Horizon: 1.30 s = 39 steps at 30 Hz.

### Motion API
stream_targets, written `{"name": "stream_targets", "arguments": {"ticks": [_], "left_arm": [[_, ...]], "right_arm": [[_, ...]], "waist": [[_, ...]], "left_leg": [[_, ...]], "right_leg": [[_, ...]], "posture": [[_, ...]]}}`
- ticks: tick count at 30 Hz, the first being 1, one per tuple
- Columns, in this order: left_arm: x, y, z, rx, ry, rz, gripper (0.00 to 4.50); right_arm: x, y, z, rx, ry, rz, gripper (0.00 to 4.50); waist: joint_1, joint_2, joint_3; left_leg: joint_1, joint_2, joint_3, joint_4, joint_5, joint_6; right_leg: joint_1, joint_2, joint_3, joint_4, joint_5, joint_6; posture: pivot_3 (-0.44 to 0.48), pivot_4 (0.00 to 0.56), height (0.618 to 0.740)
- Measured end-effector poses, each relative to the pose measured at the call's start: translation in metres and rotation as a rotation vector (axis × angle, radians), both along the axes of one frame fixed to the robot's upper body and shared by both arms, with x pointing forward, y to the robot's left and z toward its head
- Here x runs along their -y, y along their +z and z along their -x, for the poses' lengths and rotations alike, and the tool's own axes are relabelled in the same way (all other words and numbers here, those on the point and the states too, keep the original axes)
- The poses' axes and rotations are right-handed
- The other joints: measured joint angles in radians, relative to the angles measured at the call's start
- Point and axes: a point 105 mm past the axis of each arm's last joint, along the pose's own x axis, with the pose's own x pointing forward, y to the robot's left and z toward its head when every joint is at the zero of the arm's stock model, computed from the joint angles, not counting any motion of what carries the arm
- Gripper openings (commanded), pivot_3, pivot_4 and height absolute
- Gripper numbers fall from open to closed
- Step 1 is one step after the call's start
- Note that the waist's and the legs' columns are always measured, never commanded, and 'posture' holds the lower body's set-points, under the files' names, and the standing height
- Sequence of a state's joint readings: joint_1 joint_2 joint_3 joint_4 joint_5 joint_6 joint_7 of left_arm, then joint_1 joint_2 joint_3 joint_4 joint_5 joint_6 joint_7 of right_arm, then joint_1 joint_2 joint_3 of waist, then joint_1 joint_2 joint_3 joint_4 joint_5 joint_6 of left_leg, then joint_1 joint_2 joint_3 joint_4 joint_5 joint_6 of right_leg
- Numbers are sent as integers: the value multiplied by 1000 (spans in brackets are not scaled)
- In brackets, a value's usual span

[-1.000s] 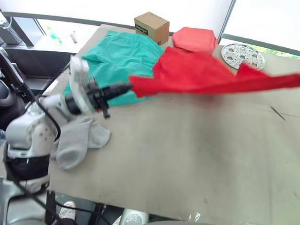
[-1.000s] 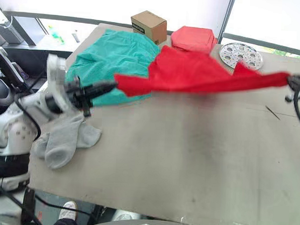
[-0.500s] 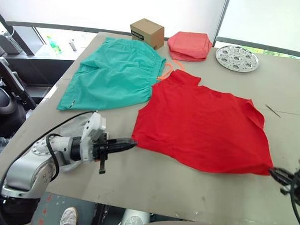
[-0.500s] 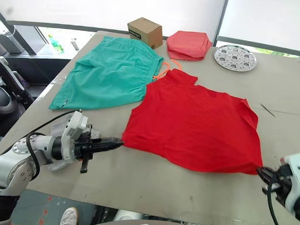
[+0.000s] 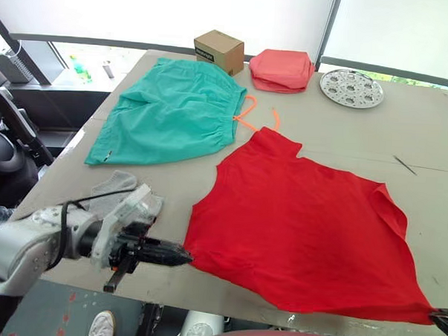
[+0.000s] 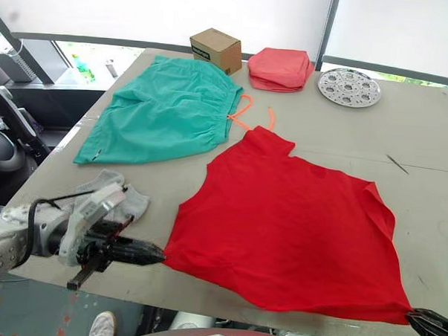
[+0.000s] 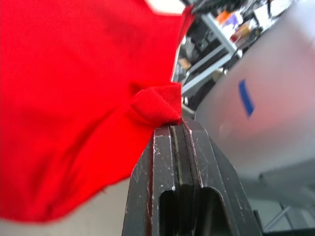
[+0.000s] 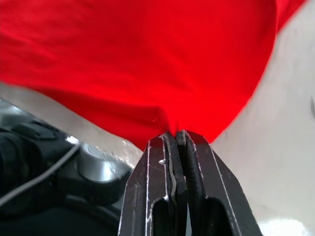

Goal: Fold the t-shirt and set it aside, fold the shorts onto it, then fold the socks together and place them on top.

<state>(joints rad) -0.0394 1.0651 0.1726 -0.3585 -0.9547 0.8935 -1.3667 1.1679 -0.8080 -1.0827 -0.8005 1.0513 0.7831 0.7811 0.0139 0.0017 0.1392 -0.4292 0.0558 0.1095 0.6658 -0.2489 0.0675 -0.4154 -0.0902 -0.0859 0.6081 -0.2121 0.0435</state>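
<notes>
Both grippers, left (image 5: pixel 184 257) and right (image 6: pixel 413 318), pinch the t-shirt's (image 5: pixel 303 227) near corners; lay it down on the table.

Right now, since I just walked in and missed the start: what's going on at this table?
The robot is laying out the t-shirt flat on the table. Its left gripper and right gripper each pinch a near corner of it at the table's front edge. One fold is already made. The shorts lie spread further back, and the socks sit by the left arm, untouched.
</notes>
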Motion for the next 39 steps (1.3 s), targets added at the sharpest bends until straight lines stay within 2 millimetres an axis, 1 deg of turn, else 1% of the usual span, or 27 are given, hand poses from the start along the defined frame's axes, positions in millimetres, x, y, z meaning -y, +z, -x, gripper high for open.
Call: {"name": "stream_targets", "arguments": {"ticks": [1,3,4,5,6,7,8,10,12,15,18,19,20,26,28,29,30,31,33,35,36,37,38,39], "left_arm": [[2,5,-9,35,26,13,0],[8,15,-33,131,94,12,0],[8,14,-38,156,111,-9,0],[8,13,-39,159,114,-12,0],[8,9,-43,168,135,-31,0],[10,4,-50,178,156,-45,0],[11,1,-53,191,161,-71,0],[10,-4,-56,216,166,-107,0],[5,-17,-57,269,169,-171,0],[-2,-26,-56,262,189,-192,0],[-12,-38,-53,260,197,-228,0],[-14,-39,-54,271,197,-233,0],[-15,-39,-55,280,201,-238,0],[-16,-43,-61,321,223,-218,0],[-16,-44,-62,344,222,-218,0],[-16,-45,-63,356,222,-221,0],[-17,-45,-64,359,226,-217,677],[-17,-46,-65,350,234,-214,956],[-21,-49,-65,304,256,-212,1943],[-28,-45,-64,248,287,-182,2741],[-34,-40,-62,202,298,-161,3107],[-39,-35,-60,161,302,-148,3107],[-45,-25,-58,132,306,-126,3107],[-39,-11,-59,129,278,-69,3283]], "right_arm": [[0,4,-9,41,5,6,50],[4,17,-41,173,1,56,50],[4,17,-46,183,-8,69,50],[5,16,-47,182,-10,68,50],[4,14,-52,187,-23,69,50],[3,11,-61,188,-24,78,50],[1,8,-65,180,-15,92,50],[0,0,-66,147,-13,112,50],[3,-15,-62,74,-27,147,50],[10,-18,-60,60,-53,171,50],[22,-27,-56,24,-89,227,50],[23,-28,-57,26,-92,230,50],[23,-28,-59,33,-92,227,50],[20,-35,-61,20,-80,234,50],[19,-39,-61,13,-73,239,50],[18,-40,-63,16,-69,239,50],[17,-41,-63,14,-65,247,636],[18,-43,-63,13,-63,262,901],[23,-43,-62,21,-67,304,1946],[24,-38,-59,51,-82,292,2774],[24,-31,-59,83,-100,256,2853],[24,-21,-60,128,-111,219,2853],[23,-6,-62,195,-120,165,2853],[9,12,-69,292,-73,76,2410]], "waist": [[0,0,0],[0,0,0],[0,-1,0],[0,-1,0],[1,-1,0],[1,-2,-1],[2,-2,-1],[3,-2,-1],[5,-2,-1],[4,-3,-1],[3,-3,-1],[4,-3,-1],[3,-3,-1],[3,-3,-1],[2,-3,-1],[2,-3,-1],[2,-2,-1],[2,-2,-1],[3,-2,-1],[3,-3,-1],[3,-3,-1],[2,-3,-1],[1,-2,-1],[1,-2,-1]], "left_leg": [[0,0,0,0,0,0],[1,-3,0,1,0,0],[2,-4,0,1,0,0],[2,-4,0,1,0,0],[2,-4,0,0,0,1],[0,-4,-1,0,2,4],[-1,-4,-1,-1,2,4],[-1,-4,-1,-1,3,3],[0,-4,-1,-1,3,4],[0,-4,-1,0,2,5],[0,-3,0,4,0,4],[0,-3,0,4,-2,2],[0,-3,0,4,-2,2],[1,-3,0,4,-1,2],[1,-3,0,3,-1,2],[0,-3,0,3,1,6],[0,-3,0,3,1,6],[0,-3,0,3,1,6],[0,-3,0,3,1,6],[0,-2,-1,3,1,6],[0,-2,-1,3,1,6],[0,-1,-1,4,1,6],[2,-1,-1,4,0,5],[3,-2,0,4,-2,1]], "right_leg": [[0,0,0,0,0,0],[0,0,1,0,1,-1],[0,1,1,1,2,-2],[0,1,1,1,2,-2],[0,3,1,2,4,-6],[0,5,1,2,4,-6],[-1,10,1,2,3,-7],[-1,11,2,2,3,-7],[-1,11,2,2,2,-6],[0,11,1,2,2,-6],[0,9,-1,2,0,-2],[0,4,-1,2,0,-2],[0,3,-1,2,0,-2],[0,3,0,3,1,-3],[0,4,0,3,2,-6],[0,5,-1,3,3,-7],[0,9,-1,3,3,-7],[0,10,-1,3,3,-7],[0,11,-2,3,2,-6],[0,11,-3,3,0,-3],[0,11,-3,4,0,-3],[0,11,-3,4,0,-3],[0,11,-3,3,0,-3],[1,10,-2,3,0,-3]], "posture": [[0,150,740],[0,150,740],[0,150,740],[0,150,740],[0,150,740],[0,150,740],[0,150,740],[0,150,740],[0,150,740],[0,150,740],[0,150,740],[0,150,740],[0,150,740],[0,150,740],[0,150,740],[0,150,740],[0,150,740],[0,150,740],[0,150,740],[0,150,740],[0,150,740],[0,150,740],[0,150,740],[0,150,740]]}}
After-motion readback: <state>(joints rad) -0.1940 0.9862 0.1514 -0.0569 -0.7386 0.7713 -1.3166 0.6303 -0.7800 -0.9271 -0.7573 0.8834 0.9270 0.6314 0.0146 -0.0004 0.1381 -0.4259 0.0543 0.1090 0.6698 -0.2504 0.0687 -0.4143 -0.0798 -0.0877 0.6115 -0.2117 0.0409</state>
